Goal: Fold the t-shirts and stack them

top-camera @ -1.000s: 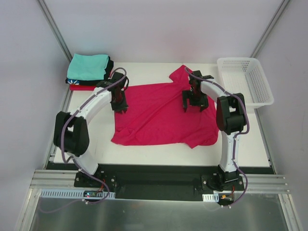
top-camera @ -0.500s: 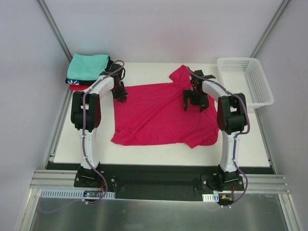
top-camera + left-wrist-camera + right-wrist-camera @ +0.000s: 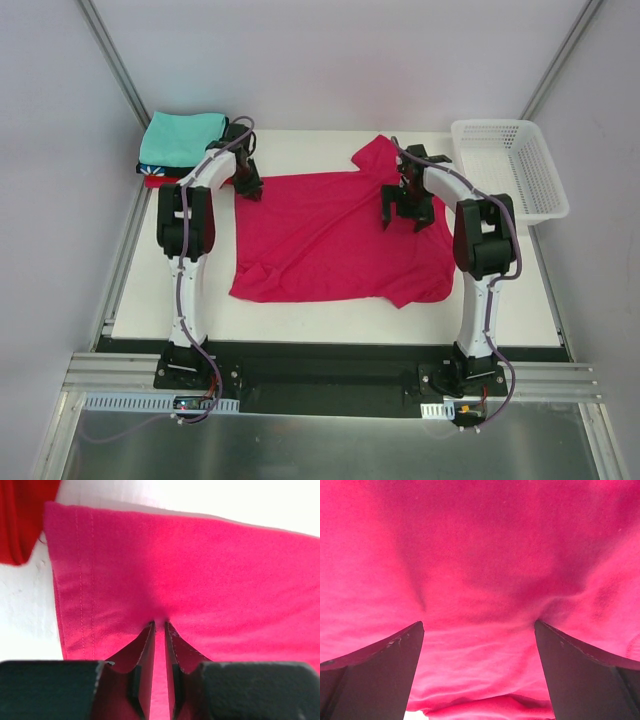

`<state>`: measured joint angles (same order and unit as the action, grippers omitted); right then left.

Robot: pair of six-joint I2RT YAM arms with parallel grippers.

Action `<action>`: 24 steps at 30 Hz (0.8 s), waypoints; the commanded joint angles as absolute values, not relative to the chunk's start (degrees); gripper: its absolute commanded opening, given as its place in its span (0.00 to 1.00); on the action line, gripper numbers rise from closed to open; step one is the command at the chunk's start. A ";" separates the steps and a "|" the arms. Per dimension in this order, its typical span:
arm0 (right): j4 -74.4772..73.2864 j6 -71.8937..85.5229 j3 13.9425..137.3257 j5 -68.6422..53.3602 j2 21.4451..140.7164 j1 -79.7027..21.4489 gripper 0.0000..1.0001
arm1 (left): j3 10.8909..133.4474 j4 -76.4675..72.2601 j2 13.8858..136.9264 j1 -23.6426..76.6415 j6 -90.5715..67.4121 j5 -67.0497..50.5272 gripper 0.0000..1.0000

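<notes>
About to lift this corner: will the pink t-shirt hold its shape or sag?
Likely floppy: the pink t-shirt lies wrinkled, though smooth under the left hand's fingertips. Probably drags on the table, as most lies flat there.

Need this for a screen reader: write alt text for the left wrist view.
The left hand's nearly closed fingertips rest on the crimson-pink t-shirt near its stitched hem. White table shows left and above, red cloth in the top-left corner.
</notes>
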<state>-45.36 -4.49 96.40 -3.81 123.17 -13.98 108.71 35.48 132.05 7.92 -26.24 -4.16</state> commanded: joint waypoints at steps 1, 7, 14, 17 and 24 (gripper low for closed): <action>-45.09 -2.82 95.10 -8.17 117.08 -14.15 0.96 | 112.85 36.82 135.17 6.77 -25.75 -4.48 0.14; -44.91 -2.64 91.32 -9.76 109.97 -14.50 0.96 | 119.35 37.09 139.64 6.15 -25.14 -5.09 0.15; -46.05 -3.08 89.12 -10.10 105.65 -15.47 0.96 | 125.50 37.62 142.82 6.15 -25.05 -6.68 0.14; -45.88 -2.64 88.33 -10.46 105.21 -16.61 0.96 | 122.45 37.70 139.58 6.15 -25.75 -6.95 0.14; -45.18 -1.58 88.68 -8.88 105.82 -19.95 0.96 | 109.27 38.58 121.24 6.15 -25.05 -4.66 0.29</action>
<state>-44.95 -2.68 88.20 -9.43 107.33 -18.33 114.74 36.27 134.67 6.63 -26.04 -5.80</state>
